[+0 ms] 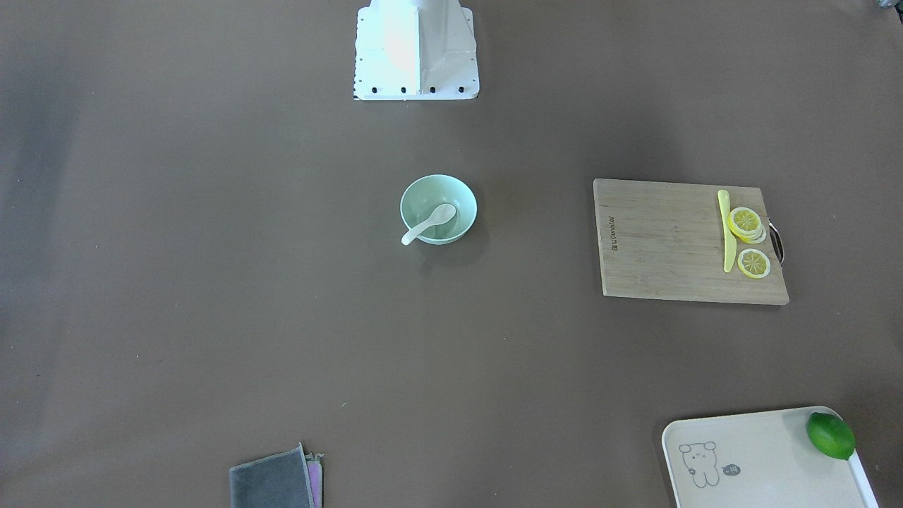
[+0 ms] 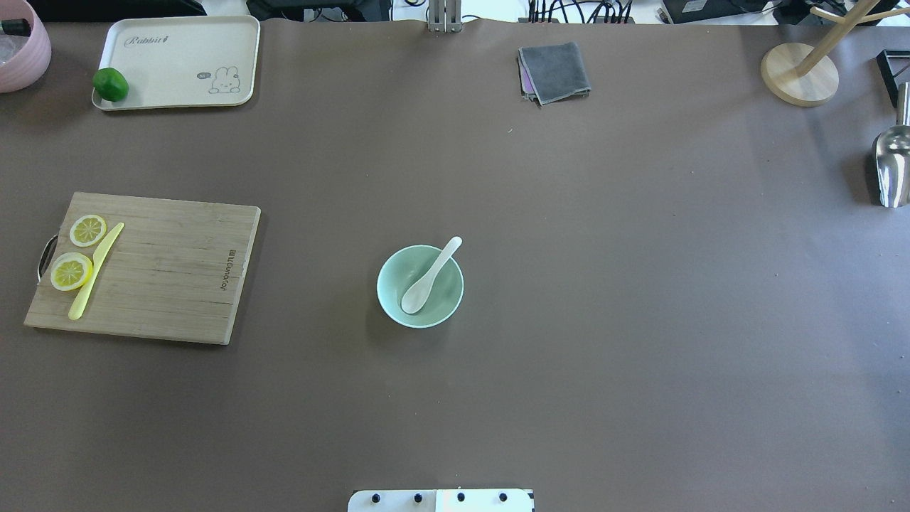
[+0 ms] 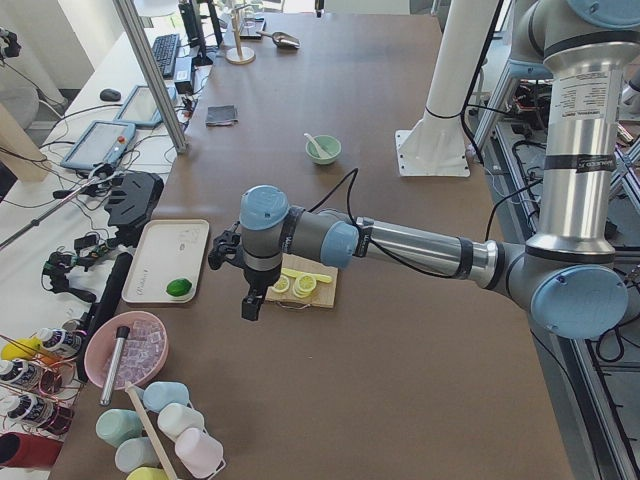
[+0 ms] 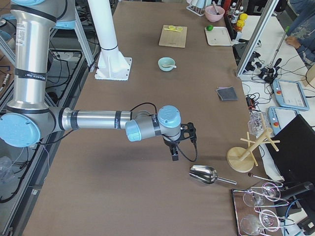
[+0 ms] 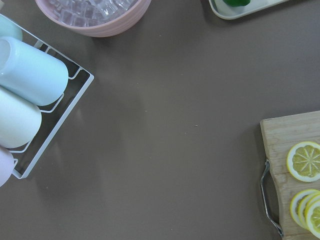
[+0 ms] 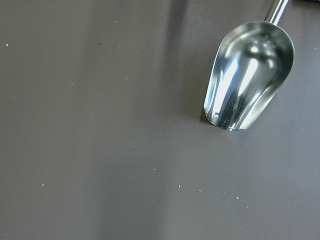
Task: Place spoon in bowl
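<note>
The white spoon (image 2: 430, 276) lies in the mint-green bowl (image 2: 398, 302) at mid-table. Its scoop rests on the bowl's bottom and its handle leans over the rim. Both also show in the front-facing view, spoon (image 1: 429, 224) and bowl (image 1: 460, 196). The left gripper (image 3: 247, 300) hangs above the table's left end near the cutting board, far from the bowl (image 3: 323, 150). The right gripper (image 4: 174, 155) hangs near the right end by the metal scoop, far from the bowl (image 4: 167, 64). Both show only in side views, so I cannot tell whether they are open or shut.
A wooden cutting board (image 2: 170, 270) with lemon slices and a yellow strip lies to the left. A cream tray (image 2: 185, 64) holds a lime. A grey cloth (image 2: 554, 71) lies at the far edge. A metal scoop (image 2: 892, 167) and wooden stand (image 2: 800, 75) are at right.
</note>
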Controlling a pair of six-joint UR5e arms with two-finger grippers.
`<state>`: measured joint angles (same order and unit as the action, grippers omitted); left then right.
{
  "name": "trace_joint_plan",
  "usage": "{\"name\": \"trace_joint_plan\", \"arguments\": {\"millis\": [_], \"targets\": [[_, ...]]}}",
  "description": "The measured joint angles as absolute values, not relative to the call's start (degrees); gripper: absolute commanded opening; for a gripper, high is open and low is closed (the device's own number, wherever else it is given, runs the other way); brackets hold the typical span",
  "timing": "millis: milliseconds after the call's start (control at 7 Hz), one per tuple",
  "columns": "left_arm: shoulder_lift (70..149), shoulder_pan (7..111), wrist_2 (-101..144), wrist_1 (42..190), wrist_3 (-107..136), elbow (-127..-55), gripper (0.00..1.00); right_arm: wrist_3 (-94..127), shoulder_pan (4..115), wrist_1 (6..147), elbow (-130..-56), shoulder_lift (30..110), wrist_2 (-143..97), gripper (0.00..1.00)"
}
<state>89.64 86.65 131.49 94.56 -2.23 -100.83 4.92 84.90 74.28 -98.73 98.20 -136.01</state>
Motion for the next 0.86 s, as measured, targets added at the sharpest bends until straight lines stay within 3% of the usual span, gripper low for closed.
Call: {"name": "trace_joint_plan", "arguments": {"millis": [857], "targets": [[89.3, 86.8, 133.7, 94.4, -2.2, -101.4, 0.98, 4.8, 84.9, 74.3, -98.6, 98.5, -136.1, 1.00]]}}
